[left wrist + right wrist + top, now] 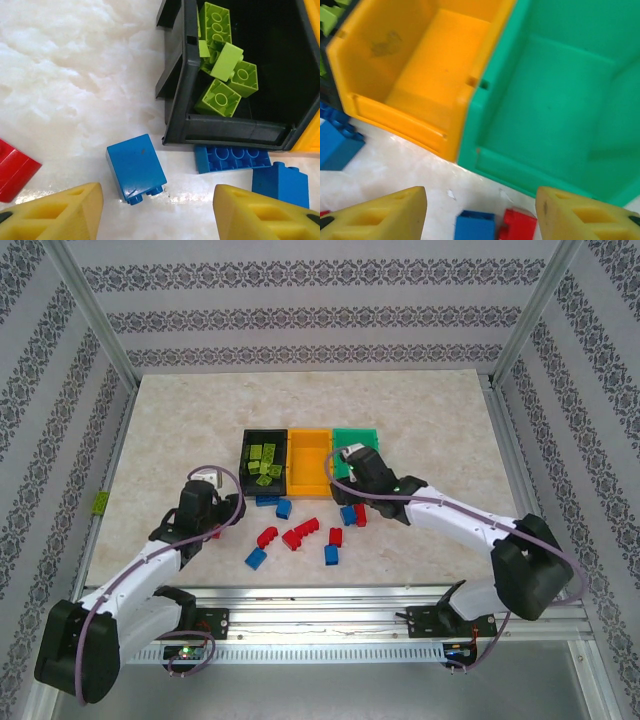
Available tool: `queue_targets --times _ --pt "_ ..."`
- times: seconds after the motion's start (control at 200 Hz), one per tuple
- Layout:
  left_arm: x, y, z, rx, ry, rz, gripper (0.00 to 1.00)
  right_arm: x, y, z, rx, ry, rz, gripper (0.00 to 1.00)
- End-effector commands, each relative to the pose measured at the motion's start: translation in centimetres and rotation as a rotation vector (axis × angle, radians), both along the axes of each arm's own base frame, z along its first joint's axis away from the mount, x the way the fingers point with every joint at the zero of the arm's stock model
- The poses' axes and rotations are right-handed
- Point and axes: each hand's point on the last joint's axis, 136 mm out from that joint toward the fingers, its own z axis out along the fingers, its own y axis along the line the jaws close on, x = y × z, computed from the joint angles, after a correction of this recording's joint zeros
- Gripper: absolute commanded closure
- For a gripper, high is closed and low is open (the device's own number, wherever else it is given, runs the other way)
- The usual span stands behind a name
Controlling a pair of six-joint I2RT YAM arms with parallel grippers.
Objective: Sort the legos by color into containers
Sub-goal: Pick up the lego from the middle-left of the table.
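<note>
Three bins stand in a row: black, orange and green. Several lime legos lie in the black bin. The orange bin and green bin hold nothing that I can see. My left gripper is open low over a blue cube lego just before the black bin. My right gripper is open and empty above a blue lego and a red one in front of the green bin.
Loose on the table in front of the bins lie blue legos and red ones. A flat blue lego touches the black bin's front wall. A red lego lies at the left.
</note>
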Motion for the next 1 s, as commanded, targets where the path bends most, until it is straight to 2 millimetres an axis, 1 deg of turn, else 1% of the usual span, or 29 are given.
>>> queue_targets --times 0.0,0.055,0.11,0.165,0.22,0.33,0.425,0.595,0.7,0.784,0.879,0.994 --pt "-1.2 1.2 -0.8 -0.019 0.158 0.109 0.39 -0.3 -0.2 0.1 0.056 -0.017 -0.004 0.40" --pt "-1.6 1.3 -1.3 -0.035 0.201 0.140 0.38 -0.8 -0.6 -0.6 0.050 -0.008 0.005 0.40" --pt "-1.7 1.2 -1.4 -0.055 0.228 0.159 0.38 -1.3 -1.1 -1.0 0.047 -0.003 0.009 0.40" --pt "-1.5 1.1 -1.1 -0.064 0.243 0.167 0.38 -1.8 -1.4 -1.2 0.049 0.000 0.016 0.40" --pt "-1.3 1.4 -0.7 -0.055 0.256 0.190 0.38 -2.2 -1.8 -1.4 0.059 0.000 0.016 0.40" --pt "-1.3 1.5 0.1 -0.049 0.303 0.213 0.37 -2.7 -2.2 -1.7 0.135 -0.007 -0.005 0.39" --pt "-1.2 1.2 0.2 -0.064 0.327 0.212 0.37 -3.0 -2.3 -2.3 0.177 0.005 -0.019 0.39" --pt "-1.6 0.3 -0.2 -0.054 0.446 0.172 0.37 -3.2 -1.9 -2.0 0.230 0.013 -0.017 0.39" --pt "-2.0 0.5 -0.3 -0.002 0.526 0.150 0.37 -3.3 -1.8 -1.5 0.284 -0.006 -0.030 0.39" --pt "-2.3 1.2 -0.7 0.054 0.559 0.149 0.37 -3.5 -1.7 -1.2 0.310 -0.012 -0.030 0.39" --pt "-2.1 1.2 -0.9 0.075 0.574 0.126 0.37 -3.5 -1.9 -1.2 0.302 -0.014 -0.035 0.39" --pt "-1.5 1.0 -1.8 0.096 0.591 0.102 0.36 -3.4 -1.9 -1.2 0.301 -0.012 -0.036 0.39"
